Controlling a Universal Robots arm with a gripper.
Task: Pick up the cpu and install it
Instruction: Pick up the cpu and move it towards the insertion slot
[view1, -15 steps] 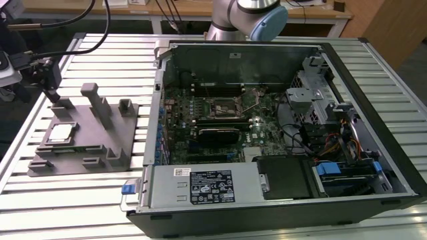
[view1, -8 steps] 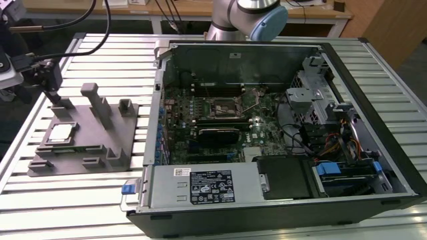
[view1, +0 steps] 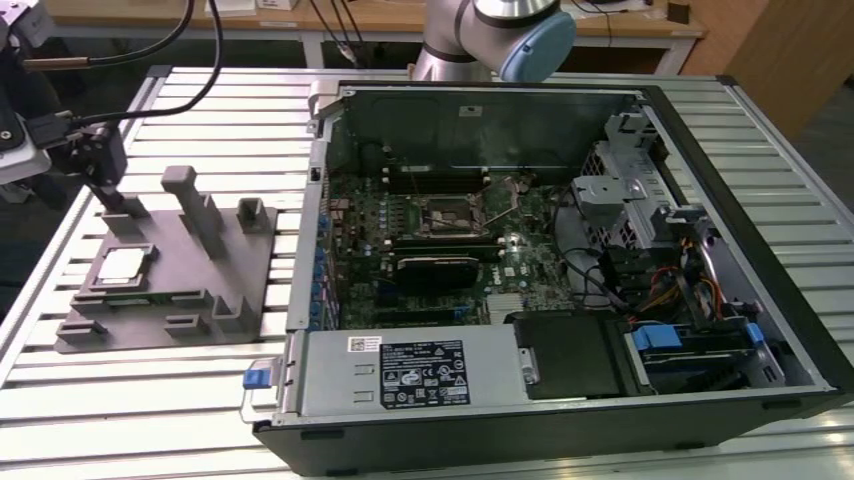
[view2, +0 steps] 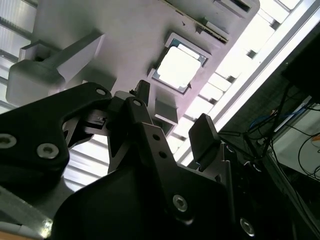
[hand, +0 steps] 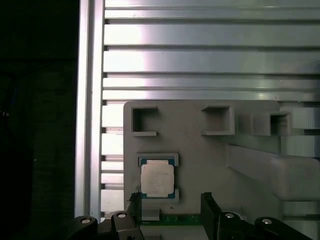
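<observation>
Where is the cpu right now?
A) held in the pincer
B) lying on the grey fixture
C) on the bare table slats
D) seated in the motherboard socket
B: in the first wrist view the cpu lies flat in a recess of the grey fixture, and the pincer near it is open and holds nothing.

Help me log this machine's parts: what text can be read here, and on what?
Black label on the power supply: print too small to read.
White sticker beside it: too small to read.
cpu top: faint marks, not readable.
No text reads clearly.
</observation>
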